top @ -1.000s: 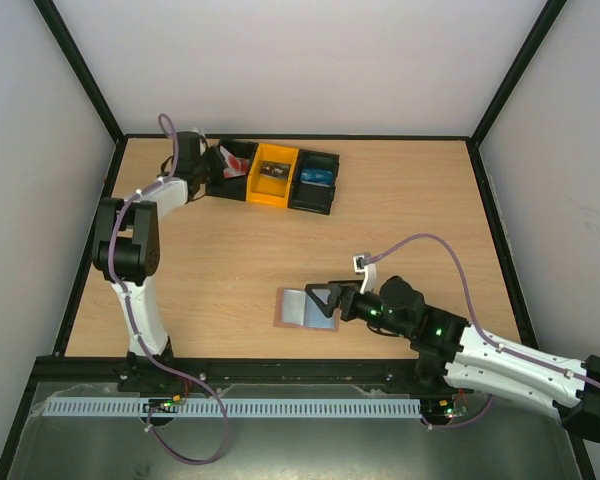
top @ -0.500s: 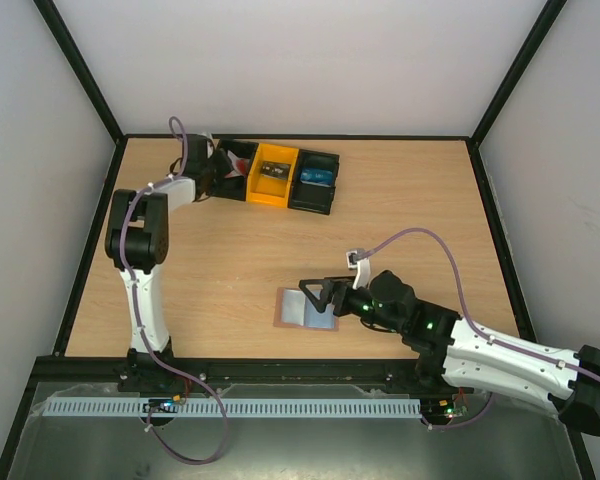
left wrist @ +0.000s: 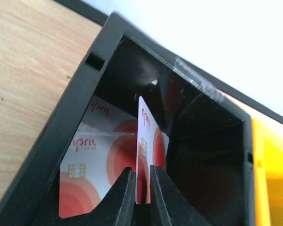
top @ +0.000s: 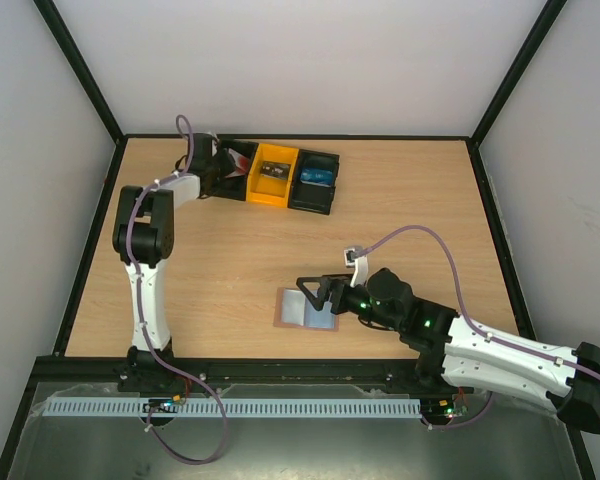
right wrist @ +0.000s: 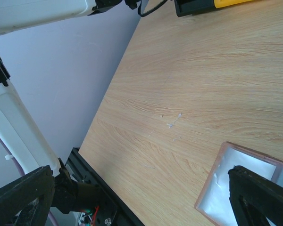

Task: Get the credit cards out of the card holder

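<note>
At the far left corner of the table (top: 220, 260), the left arm (top: 140, 235) reaches back to a row of three bins. The left gripper (left wrist: 142, 188) is down inside the first black bin (left wrist: 75, 108). Its jaws are just starting to open around a reddish card (left wrist: 146, 141), which stands on edge between them. A second red-and-white card (left wrist: 92, 162) lies flat on the bin floor just left of the fingers, and the upright card partly hides it. The bin's tall dark walls close in on both sides of the fingers.

Just right of that bin and touching it is an orange bin (top: 273, 176) with a small dark object (top: 272, 170) in it. Next comes another black bin (top: 314, 183) holding something blue (top: 318, 176); what it is cannot be told.

The card holder (top: 306, 309) lies flat on the wood near the front middle of the table, well apart from the bins. Its brown rim frames pale grey-blue pockets. The right gripper (top: 316, 292) is above the holder's right side with its jaws spread wide. In the wrist view one finger (right wrist: 259, 197) overlaps the holder's corner, but it is well above it and does not touch it. A purple cable (top: 420, 238) arcs above the right arm (top: 500, 355).
</note>
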You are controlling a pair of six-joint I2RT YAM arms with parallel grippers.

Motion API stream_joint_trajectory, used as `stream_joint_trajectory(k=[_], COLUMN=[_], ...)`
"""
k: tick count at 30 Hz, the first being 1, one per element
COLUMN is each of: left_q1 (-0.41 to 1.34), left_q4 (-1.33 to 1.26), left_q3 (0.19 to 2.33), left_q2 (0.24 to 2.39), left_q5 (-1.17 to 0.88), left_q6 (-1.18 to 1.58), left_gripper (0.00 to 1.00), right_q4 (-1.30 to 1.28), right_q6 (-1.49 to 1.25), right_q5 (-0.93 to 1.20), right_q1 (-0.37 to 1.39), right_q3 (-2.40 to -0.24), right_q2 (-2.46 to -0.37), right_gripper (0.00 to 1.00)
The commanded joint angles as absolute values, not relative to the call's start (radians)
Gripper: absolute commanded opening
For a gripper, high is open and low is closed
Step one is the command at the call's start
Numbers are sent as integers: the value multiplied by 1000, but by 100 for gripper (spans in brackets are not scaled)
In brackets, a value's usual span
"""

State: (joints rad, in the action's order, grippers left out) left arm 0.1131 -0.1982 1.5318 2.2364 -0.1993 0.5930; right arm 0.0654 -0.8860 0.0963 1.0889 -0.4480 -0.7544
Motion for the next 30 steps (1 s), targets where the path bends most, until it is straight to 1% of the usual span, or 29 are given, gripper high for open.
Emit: stream_joint_trajectory(k=[1,7,14,18,24,30], left_q1=[120,121,123,123,123,123], left_q4=[-180,-169,-136,-116,-72,-41], left_q3=[1597,1619,1637,1655,1705,1704], left_q2=[2246,2243,2242,2241,2235,2175], left_q5=[-176,-182,-172,-167,-158,-176], left_q6=[560,562,541,534,532,557], left_gripper=[13,19,21,25,27,37], right_q4=[91,93,86,90,74,57], right_q6=[-879,-891,-901,-905,-911,-937], right_q5=[68,61,43,43,40,28], right_q1=[1095,1095,1096,1095,1095,1097], right_q3=[-472,-461,-458,-455,-456,-441], right_q2=[-751,-743,-742,-741,-725,-704], right_gripper=[98,98,98,98,98,98])
